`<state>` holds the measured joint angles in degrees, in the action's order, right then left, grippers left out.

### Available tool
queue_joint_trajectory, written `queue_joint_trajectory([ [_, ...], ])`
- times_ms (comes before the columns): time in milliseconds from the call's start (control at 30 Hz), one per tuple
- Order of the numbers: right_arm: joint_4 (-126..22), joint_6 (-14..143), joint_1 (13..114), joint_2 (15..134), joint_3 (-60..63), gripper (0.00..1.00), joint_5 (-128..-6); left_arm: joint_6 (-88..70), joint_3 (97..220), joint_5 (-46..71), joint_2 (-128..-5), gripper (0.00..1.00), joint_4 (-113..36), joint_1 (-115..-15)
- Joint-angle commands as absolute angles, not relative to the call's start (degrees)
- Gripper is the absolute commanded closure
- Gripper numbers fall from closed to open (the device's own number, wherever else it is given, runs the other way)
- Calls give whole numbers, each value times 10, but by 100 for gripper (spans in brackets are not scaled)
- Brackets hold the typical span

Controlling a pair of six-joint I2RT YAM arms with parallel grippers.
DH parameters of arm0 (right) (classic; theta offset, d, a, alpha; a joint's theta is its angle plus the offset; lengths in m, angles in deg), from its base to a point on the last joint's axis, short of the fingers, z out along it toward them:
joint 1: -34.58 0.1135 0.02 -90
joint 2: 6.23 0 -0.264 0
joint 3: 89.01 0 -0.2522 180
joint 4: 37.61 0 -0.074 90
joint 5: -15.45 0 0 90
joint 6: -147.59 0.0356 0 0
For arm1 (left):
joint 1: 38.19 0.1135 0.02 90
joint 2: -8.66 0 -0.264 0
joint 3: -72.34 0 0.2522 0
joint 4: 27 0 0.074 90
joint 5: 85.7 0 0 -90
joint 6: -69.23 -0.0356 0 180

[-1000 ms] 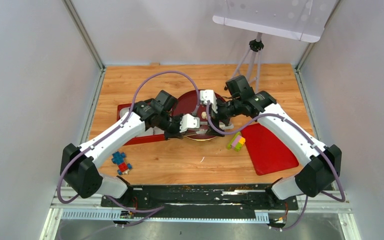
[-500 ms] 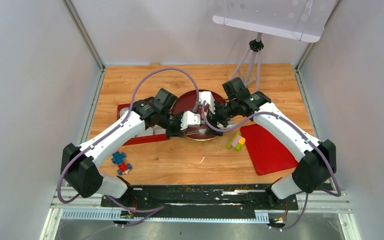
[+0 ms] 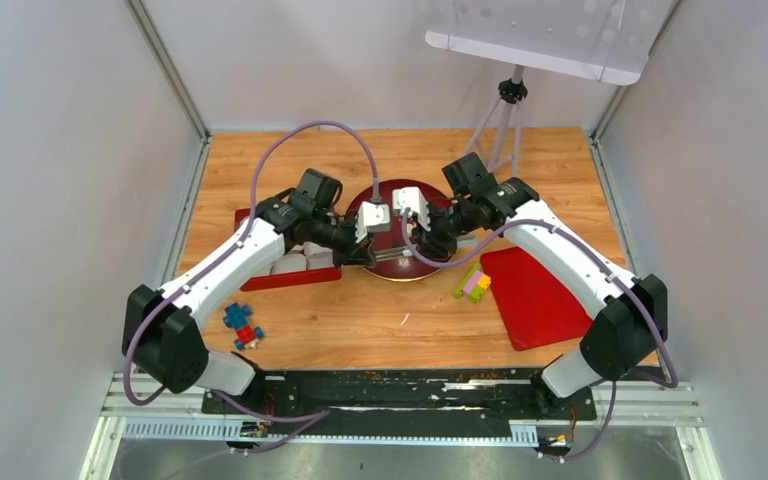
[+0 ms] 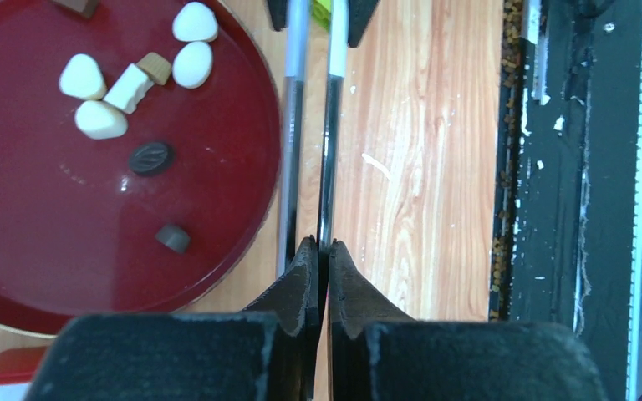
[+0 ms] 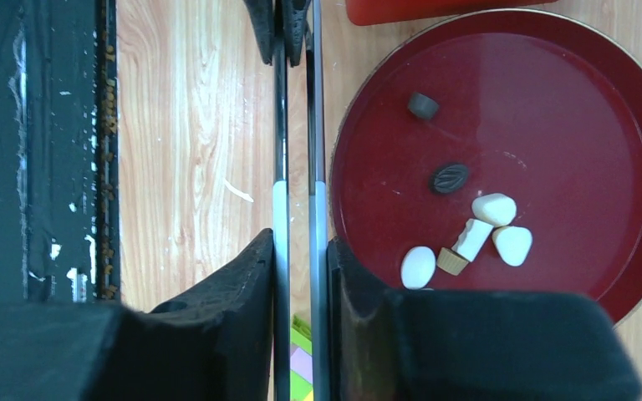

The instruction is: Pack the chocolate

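With the left claw (image 4: 323, 246) and right claw (image 5: 299, 246) both clamped on the tongs (image 4: 311, 125) beside the red plate (image 4: 50, 251), an uneven pull could twist them loose onto the chocolate (image 4: 100, 119).

Round dark-red plate (image 3: 397, 266) mid-table, red mat (image 3: 535, 300) to its right, green/pink blocks (image 3: 474, 283) btwn them, blue/red blocks (image 3: 241, 325) near-left, tripod (image 3: 505, 115) behind.

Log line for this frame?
left gripper: shut on tongs | right gripper: jaws on tongs' other end | chocolate: on red plate
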<state>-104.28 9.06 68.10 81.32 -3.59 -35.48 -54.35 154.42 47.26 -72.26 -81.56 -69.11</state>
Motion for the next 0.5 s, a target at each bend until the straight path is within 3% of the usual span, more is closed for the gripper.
queue_joint_trajectory([
  [0,-1066,93,683,811,-50,87,-357,-524,1542,506,-707,96,-743,-683],
  [100,-1068,94,683,812,-49,90,-360,-532,1528,498,-705,92,-743,-683],
  [267,-1053,109,678,807,-36,90,-366,-561,1528,470,-692,66,-773,-682],
  [467,-1034,96,675,778,2,90,-398,-628,1581,459,-644,51,-900,-655],
])
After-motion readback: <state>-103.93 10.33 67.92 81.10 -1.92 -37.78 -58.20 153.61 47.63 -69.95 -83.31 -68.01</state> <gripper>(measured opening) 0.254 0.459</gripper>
